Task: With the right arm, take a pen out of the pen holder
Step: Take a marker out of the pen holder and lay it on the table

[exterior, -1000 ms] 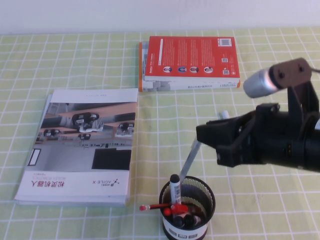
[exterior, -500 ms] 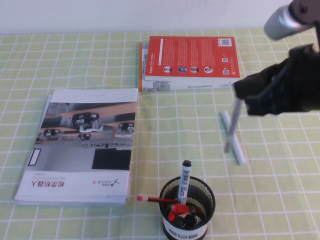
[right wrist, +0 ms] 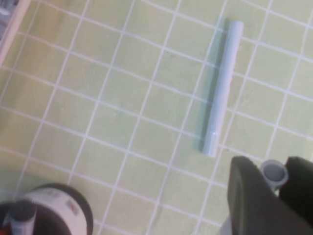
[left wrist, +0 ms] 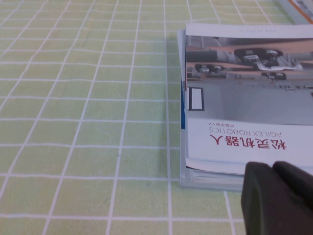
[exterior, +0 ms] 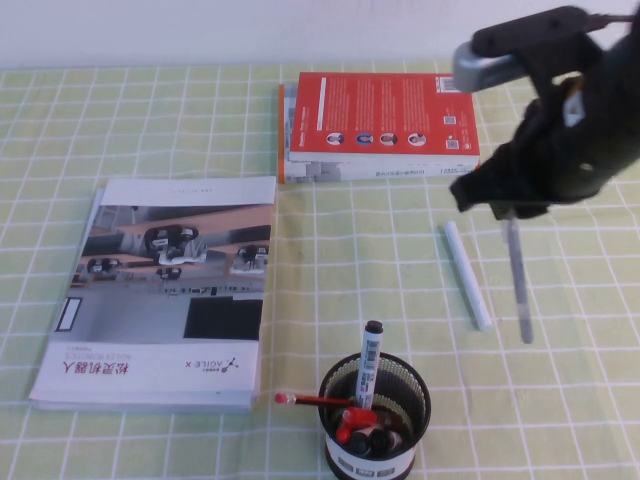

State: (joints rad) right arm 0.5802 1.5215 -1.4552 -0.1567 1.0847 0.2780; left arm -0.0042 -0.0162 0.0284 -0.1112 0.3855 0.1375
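Note:
A black mesh pen holder (exterior: 373,415) stands at the table's near edge with a black marker (exterior: 368,362) and red pens in it; it also shows in the right wrist view (right wrist: 51,211). My right gripper (exterior: 510,212) hangs over the table's right side, shut on a grey pen (exterior: 519,285) that dangles almost upright, clear of the holder. That pen's round end (right wrist: 273,172) sits between the dark fingers. A pale blue pen (exterior: 468,275) lies on the cloth just left of it (right wrist: 222,88). My left gripper (left wrist: 279,196) is shut, low by the magazine's corner.
A red book (exterior: 385,125) lies at the back middle on another book. A large magazine (exterior: 165,290) covers the left side (left wrist: 244,98). The green checked cloth (exterior: 380,250) spreads between them.
My right gripper has drawn the grey pen up out of the holder and carried it to the right and back. The black marker now stands straighter in the holder.

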